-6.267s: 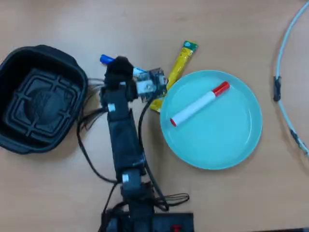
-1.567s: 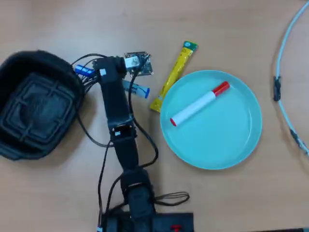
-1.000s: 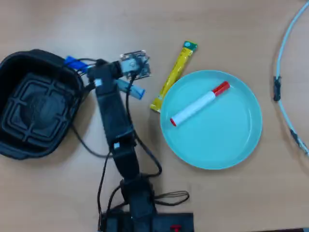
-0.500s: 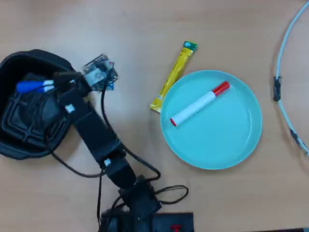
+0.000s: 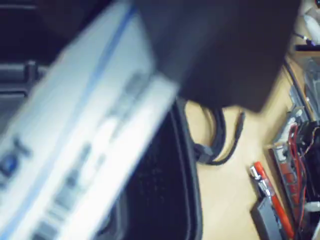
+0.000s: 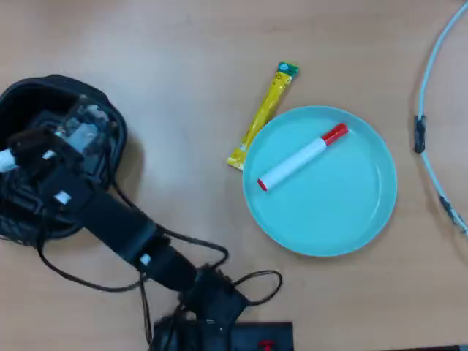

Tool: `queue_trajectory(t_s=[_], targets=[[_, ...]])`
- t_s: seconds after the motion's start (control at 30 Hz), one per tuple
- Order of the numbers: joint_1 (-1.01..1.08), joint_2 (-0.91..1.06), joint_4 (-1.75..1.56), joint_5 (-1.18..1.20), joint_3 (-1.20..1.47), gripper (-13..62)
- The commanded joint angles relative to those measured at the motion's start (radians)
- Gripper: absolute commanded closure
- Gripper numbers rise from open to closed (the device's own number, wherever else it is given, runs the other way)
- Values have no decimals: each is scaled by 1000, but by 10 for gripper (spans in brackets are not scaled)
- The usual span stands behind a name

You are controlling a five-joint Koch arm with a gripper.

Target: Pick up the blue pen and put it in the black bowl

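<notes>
The black bowl stands at the left of the overhead view, and my arm reaches across it from the lower middle. My gripper hangs over the bowl's left part, shut on the blue pen, of which only a white end shows at the frame's left edge. In the wrist view the blue pen is a large blurred white barrel with blue print, running diagonally under a black jaw. The bowl's dark rim and inside lie right below it.
A teal plate at the middle right holds a white marker with a red cap. A yellow sachet stick lies against its upper left rim. A pale blue cable runs down the right edge. Arm wiring trails at the bottom.
The arm has swung further left with the pen. Gripper and pen moved from the bowl's right rim to over its left part, and the pen's blue cap has left the overhead view.
</notes>
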Motion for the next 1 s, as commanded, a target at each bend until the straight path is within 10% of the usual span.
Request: queue_trajectory(t_s=[0.0, 0.63, 0.97], targets=[[-23, -51, -173, -3, -84, 562], [-57, -379, -426, 0, -83, 555], [-18, -380, -304, 15, -69, 417]])
